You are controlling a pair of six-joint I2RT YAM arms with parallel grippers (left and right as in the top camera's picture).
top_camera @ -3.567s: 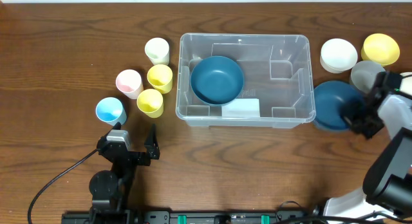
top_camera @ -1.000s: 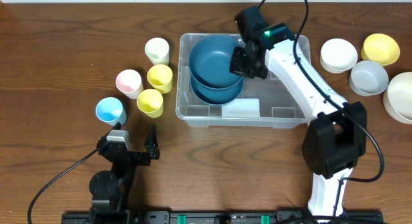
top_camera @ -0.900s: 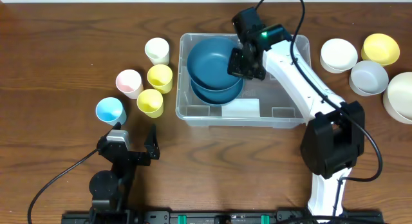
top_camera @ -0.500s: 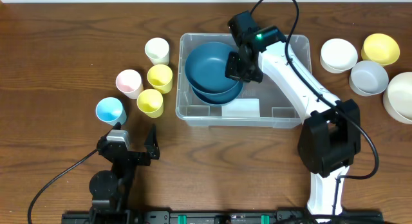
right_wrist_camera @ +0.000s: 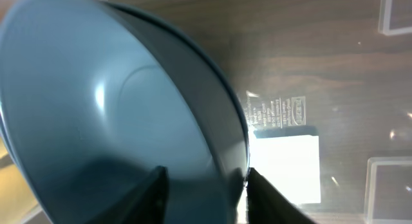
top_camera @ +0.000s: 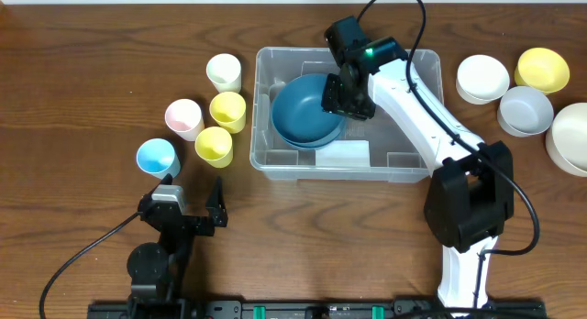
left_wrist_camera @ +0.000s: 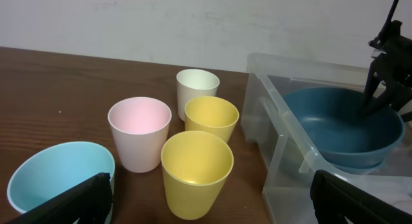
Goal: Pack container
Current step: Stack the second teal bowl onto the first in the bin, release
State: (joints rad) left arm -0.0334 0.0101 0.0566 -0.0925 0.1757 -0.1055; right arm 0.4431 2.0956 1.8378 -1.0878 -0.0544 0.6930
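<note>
The clear container (top_camera: 396, 126) stands mid-table with a white label (top_camera: 343, 154) on its floor. Two dark blue bowls (top_camera: 304, 113) lie nested in its left half. My right gripper (top_camera: 337, 94) is down in the container at the top bowl's right rim. In the right wrist view the gripper (right_wrist_camera: 206, 195) is open, its fingers either side of the bowl's (right_wrist_camera: 116, 108) wall, with the label (right_wrist_camera: 286, 166) beyond. My left gripper (top_camera: 193, 192) is open and empty near the front edge, facing the cups and the container (left_wrist_camera: 283, 153).
Several cups stand left of the container: white (top_camera: 223, 71), pink (top_camera: 183, 117), two yellow (top_camera: 227, 110) (top_camera: 214, 145), light blue (top_camera: 156, 157). At the right stand a white bowl (top_camera: 482, 78), a yellow bowl (top_camera: 542, 69), a grey bowl (top_camera: 526, 110) and a cream bowl (top_camera: 573, 137).
The right arm carried a blue bowl from the right side into the container. The bowl has dropped from a raised tilt onto the bowl inside. The left arm has not moved.
</note>
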